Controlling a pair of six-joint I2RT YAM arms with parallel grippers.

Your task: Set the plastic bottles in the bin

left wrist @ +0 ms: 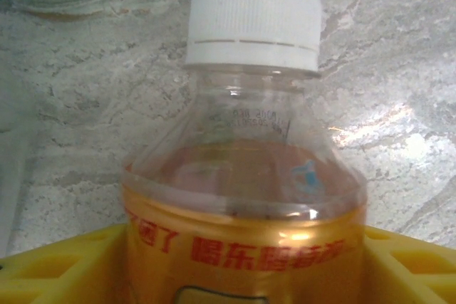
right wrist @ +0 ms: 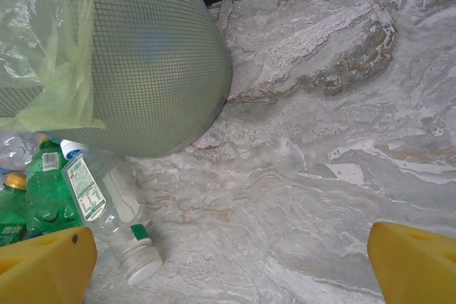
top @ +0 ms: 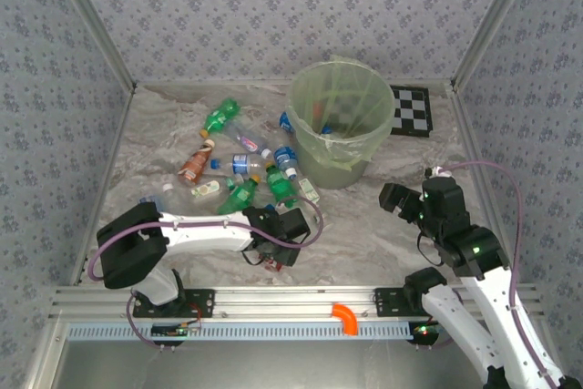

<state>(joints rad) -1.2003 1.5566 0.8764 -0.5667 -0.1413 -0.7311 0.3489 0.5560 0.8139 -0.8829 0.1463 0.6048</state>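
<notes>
An orange-labelled bottle (left wrist: pixel 246 197) with a white cap (left wrist: pixel 253 23) sits between the yellow fingers (left wrist: pixel 64 265) of the left gripper (top: pixel 273 249), which are closing on its two sides. From above the bottle is mostly hidden under this gripper, near the front of the table (top: pixel 364 234); a small red spot there is probably its label. The other plastic bottles (top: pixel 244 172) lie in a group further back, just left of the upright bin (top: pixel 319 157). The right gripper (right wrist: pixel 229 261) is spread wide with nothing in it, near the bin.
</notes>
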